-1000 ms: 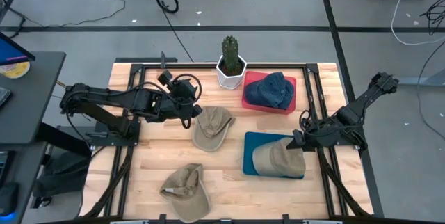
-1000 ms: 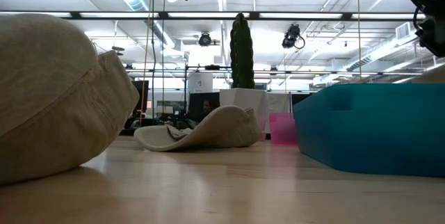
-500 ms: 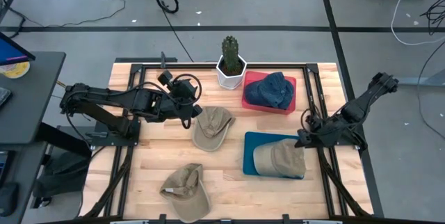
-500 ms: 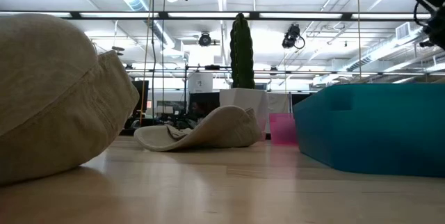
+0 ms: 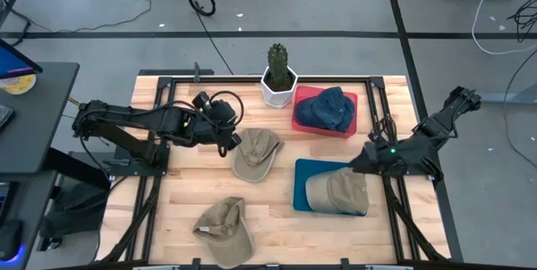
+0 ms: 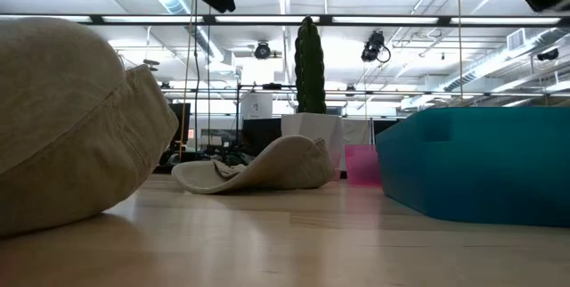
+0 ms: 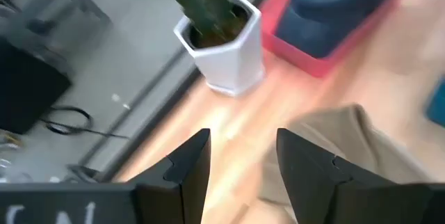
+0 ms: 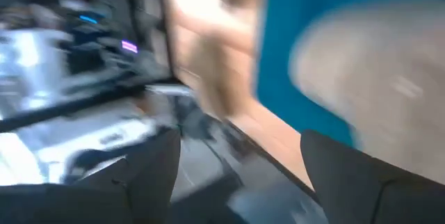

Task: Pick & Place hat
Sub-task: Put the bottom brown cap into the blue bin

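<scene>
From above, my left gripper (image 5: 228, 132) hangs over the left-centre of the table (image 5: 277, 203), just beside the left edge of a tan hat (image 5: 254, 153) lying near the middle; my left wrist view shows its fingers (image 7: 189, 163) spread apart with nothing between them, pointing toward the white pot (image 7: 224, 53) holding a cactus (image 5: 277, 59) at the back edge. A second tan hat (image 5: 225, 230) lies near the front edge, left of centre, filling the near left of the low view (image 6: 76, 118). Behind and right of the middle hat, a dark blue hat (image 5: 330, 107) sits in a pink tray (image 5: 304, 121) near the back edge. Toward the right edge, a third tan hat (image 5: 336, 193) rests inside a teal tray (image 5: 304, 178). My right gripper (image 5: 359, 164) hovers at that tray's back right corner, above the hat; my right wrist view shows its fingers (image 8: 149, 175) wide apart and empty.
</scene>
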